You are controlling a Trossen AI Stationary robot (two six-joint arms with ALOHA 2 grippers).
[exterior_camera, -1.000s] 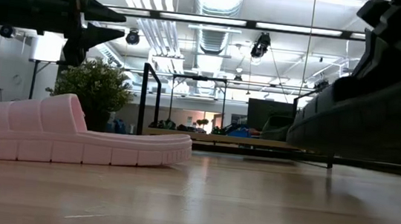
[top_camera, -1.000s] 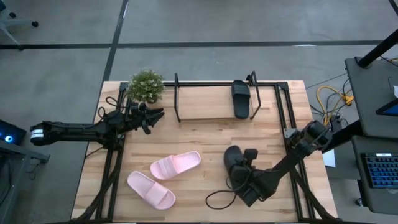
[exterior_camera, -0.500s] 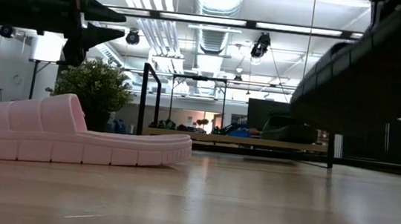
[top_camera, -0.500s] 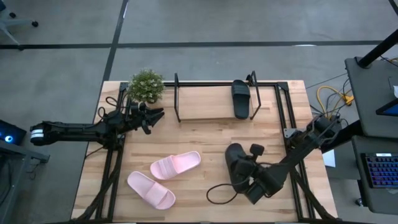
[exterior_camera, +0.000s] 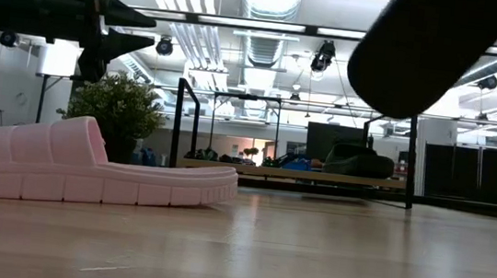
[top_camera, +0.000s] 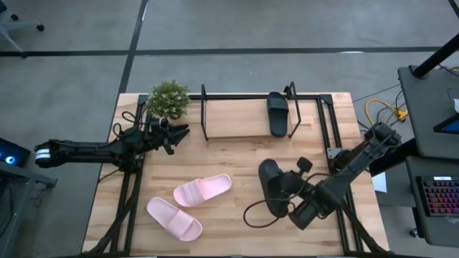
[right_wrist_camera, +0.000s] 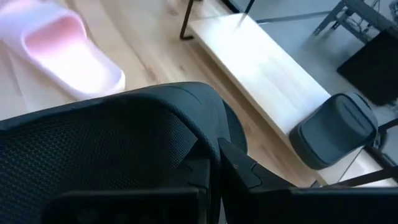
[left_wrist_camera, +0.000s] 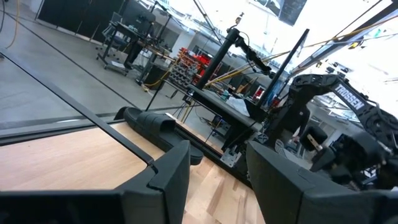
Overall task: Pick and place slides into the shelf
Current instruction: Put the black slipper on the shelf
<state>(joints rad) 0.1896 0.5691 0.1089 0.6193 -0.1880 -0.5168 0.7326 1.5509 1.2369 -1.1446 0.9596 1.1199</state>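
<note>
Nearest the front edge of the table (top_camera: 237, 161) lie the 2 pink slides (top_camera: 188, 206), side by side and flat on the wood. Nothing is touching them.

Just to their right, the right gripper (top_camera: 285, 188) is pinched tight on a black slide (top_camera: 271, 186). The low view shows this slide (exterior_camera: 425, 46) up in the air, well clear of the table. The right wrist view shows the fingers clamped on its wide strap (right_wrist_camera: 112, 149).

Farther back stands the shelf (top_camera: 247, 115), a low black rack with a light board. 1 black slide (top_camera: 277, 113) already sits at its right end. The rest of the board is bare.

The left gripper (top_camera: 176, 135) waits off to the left, near a small green plant (top_camera: 168, 98). Its fingers are partly open and hold nothing.

What could go wrong? The slide is held only by its strap, so it may swing or slip out on the way. It may also bump the black tube at the right end of the shelf if it comes in too low. Or it may land on top of the slide already there if it goes too far right.
</note>
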